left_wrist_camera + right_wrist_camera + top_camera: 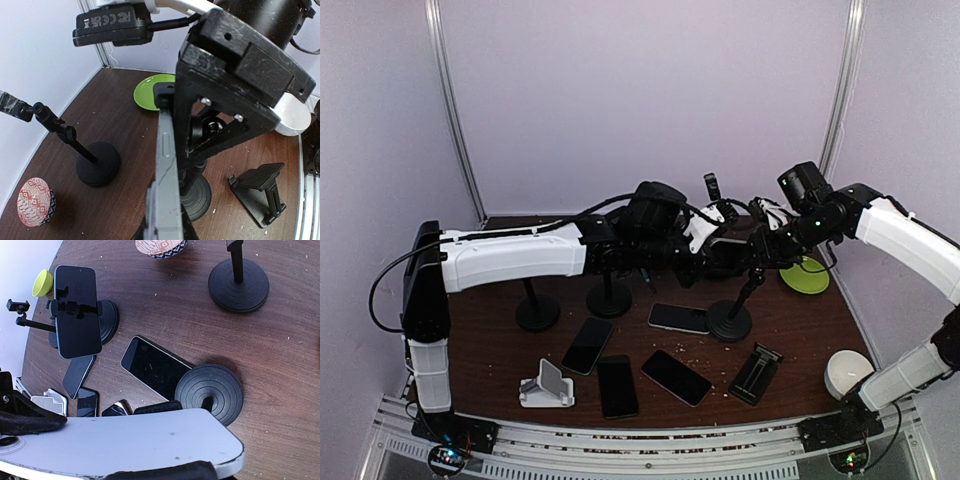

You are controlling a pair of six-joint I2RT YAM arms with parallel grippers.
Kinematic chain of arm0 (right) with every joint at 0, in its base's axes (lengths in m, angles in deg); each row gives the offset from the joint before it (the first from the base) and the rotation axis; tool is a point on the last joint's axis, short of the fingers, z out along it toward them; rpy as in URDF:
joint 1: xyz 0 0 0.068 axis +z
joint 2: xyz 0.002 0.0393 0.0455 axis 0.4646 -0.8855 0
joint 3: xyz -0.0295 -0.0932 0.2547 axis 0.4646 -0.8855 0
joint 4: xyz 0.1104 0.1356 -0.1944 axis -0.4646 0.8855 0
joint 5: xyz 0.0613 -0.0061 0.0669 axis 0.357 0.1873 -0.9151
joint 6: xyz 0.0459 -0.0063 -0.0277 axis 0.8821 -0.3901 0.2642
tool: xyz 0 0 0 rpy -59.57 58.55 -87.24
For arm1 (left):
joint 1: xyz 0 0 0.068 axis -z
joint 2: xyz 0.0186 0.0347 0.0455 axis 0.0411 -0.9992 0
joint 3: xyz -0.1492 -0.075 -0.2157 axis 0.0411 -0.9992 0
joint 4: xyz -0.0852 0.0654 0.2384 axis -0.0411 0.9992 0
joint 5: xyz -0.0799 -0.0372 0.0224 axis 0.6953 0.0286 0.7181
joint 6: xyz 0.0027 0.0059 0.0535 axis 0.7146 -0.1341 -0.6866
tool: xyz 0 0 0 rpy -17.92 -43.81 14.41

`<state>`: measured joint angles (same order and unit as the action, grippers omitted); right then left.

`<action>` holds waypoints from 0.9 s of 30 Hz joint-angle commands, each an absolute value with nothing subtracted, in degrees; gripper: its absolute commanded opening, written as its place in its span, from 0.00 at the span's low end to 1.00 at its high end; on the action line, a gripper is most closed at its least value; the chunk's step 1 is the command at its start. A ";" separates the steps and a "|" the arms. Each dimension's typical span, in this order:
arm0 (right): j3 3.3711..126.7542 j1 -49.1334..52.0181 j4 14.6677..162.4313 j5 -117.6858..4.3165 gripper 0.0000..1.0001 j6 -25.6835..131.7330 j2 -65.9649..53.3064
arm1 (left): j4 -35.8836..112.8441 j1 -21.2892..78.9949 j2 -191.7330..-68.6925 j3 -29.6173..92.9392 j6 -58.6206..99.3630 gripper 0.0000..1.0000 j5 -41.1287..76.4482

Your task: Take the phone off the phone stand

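One phone portrait in stand, screen facing camera | left tool clenched | right tool unclear

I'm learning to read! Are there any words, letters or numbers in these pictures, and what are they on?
"FC" and "CE": white marks on the black box with a cable, left wrist view.
The other marks beside them: too blurred to read.
The clamped phone: dark screen, no words.

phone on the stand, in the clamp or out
In: the right wrist view shows the phone held between the side clamps of the stand.
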<state>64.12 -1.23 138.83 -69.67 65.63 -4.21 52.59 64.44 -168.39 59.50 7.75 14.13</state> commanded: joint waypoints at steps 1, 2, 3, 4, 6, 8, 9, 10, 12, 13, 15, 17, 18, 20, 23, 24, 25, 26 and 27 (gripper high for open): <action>62.30 -5.05 141.50 -56.16 0.21 64.24 -4.09 | 44.88 64.62 -161.44 62.76 8.02 0.00 15.81; 62.21 -5.21 141.44 -56.12 0.21 64.19 -4.09 | 44.89 64.60 -161.35 62.76 8.00 0.00 15.75; 62.20 -5.31 141.47 -56.16 0.21 64.15 -4.09 | 44.97 64.58 -161.33 62.70 8.00 0.00 15.75; 62.25 -5.42 141.46 -56.21 0.21 64.14 -4.14 | 44.98 64.51 -161.33 62.68 8.00 0.00 15.71; 62.29 -5.65 141.38 -56.16 0.21 64.01 -4.24 | 44.98 64.36 -161.33 62.60 8.08 0.00 15.79; 62.29 -5.92 141.32 -56.17 0.21 63.90 -4.34 | 44.94 64.28 -161.33 62.66 8.11 0.00 15.84; 62.27 -6.03 141.32 -56.16 0.21 63.88 -4.39 | 44.97 64.23 -161.21 62.67 8.09 0.00 15.86; 62.24 -6.20 141.21 -56.16 0.21 63.80 -4.43 | 44.98 64.23 -161.16 62.68 8.11 0.00 15.83; 62.07 -6.44 141.06 -56.28 0.21 63.77 -4.55 | 45.06 64.23 -160.96 62.53 8.10 0.00 15.74; 61.99 -6.54 140.97 -56.19 0.21 63.72 -4.63 | 44.94 64.23 -160.76 62.31 8.09 0.00 15.74; 61.93 -6.71 140.89 -56.04 0.21 63.70 -4.86 | 44.49 64.23 -160.18 61.48 8.16 0.00 15.57; 61.89 -6.89 140.86 -55.83 0.21 63.79 -5.08 | 43.99 64.23 -159.81 60.94 8.22 0.00 15.36; 62.03 -6.94 140.90 -55.81 0.21 63.79 -5.13 | 43.93 64.23 -159.70 60.84 8.18 0.00 15.16; 62.41 -7.05 141.11 -55.67 0.21 63.80 -5.27 | 43.96 64.23 -159.31 60.64 8.04 0.00 15.05; 62.53 -7.35 141.28 -55.20 0.21 63.67 -5.39 | 43.56 64.23 -158.79 59.80 8.01 0.00 14.83; 62.55 -7.44 141.38 -55.18 0.21 63.62 -5.40 | 43.57 64.23 -158.72 59.73 7.92 0.00 14.72; 62.47 -7.53 141.39 -55.12 0.21 63.55 -5.43 | 43.57 64.25 -158.70 59.69 7.96 0.00 14.72; 62.46 -7.68 141.35 -55.03 0.21 63.51 -5.35 | 43.57 64.23 -158.69 59.65 7.85 0.00 14.73; 62.51 -7.77 141.39 -54.94 0.21 63.52 -5.32 | 43.64 64.23 -158.65 59.68 7.78 0.00 14.77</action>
